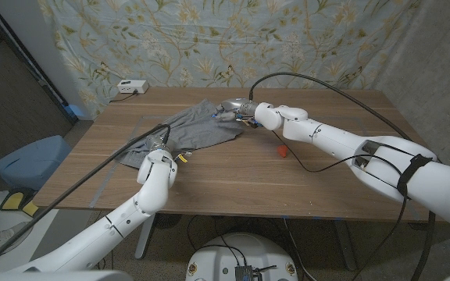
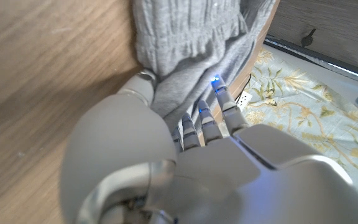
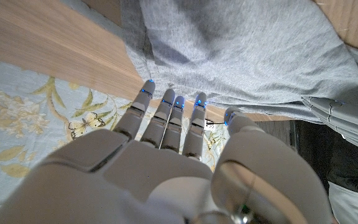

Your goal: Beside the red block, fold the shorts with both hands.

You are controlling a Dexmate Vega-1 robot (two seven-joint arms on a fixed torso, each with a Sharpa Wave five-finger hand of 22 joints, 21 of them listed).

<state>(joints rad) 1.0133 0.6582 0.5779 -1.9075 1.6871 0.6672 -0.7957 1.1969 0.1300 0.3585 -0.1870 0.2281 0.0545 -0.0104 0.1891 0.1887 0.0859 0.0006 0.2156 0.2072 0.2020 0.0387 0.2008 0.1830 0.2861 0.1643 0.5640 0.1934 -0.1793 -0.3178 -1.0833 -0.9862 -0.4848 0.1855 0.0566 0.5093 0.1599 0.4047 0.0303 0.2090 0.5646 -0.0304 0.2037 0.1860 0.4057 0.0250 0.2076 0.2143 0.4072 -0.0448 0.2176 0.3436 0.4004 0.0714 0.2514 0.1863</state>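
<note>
Your left hand (image 1: pixel 159 145) sits at the near corner of the shorts (image 1: pixel 196 129), at about eight o'clock from the cloth's middle. In the left wrist view the fingers (image 2: pixel 205 121) press into bunched grey fabric, so I judge it is pinching that corner to lift it. Your right hand (image 1: pixel 234 108) is at the far edge, about two o'clock from the cloth's middle. In the right wrist view its fingers (image 3: pixel 170 111) reach straight out, close together, over the hem with nothing between them; whether they touch the cloth I cannot tell. The shorts lie crumpled on the wooden table (image 1: pixel 326 183), not yet folded. The red block (image 1: pixel 283 150) stands at four o'clock from them, a little apart, so the fold can land beside it.
</note>
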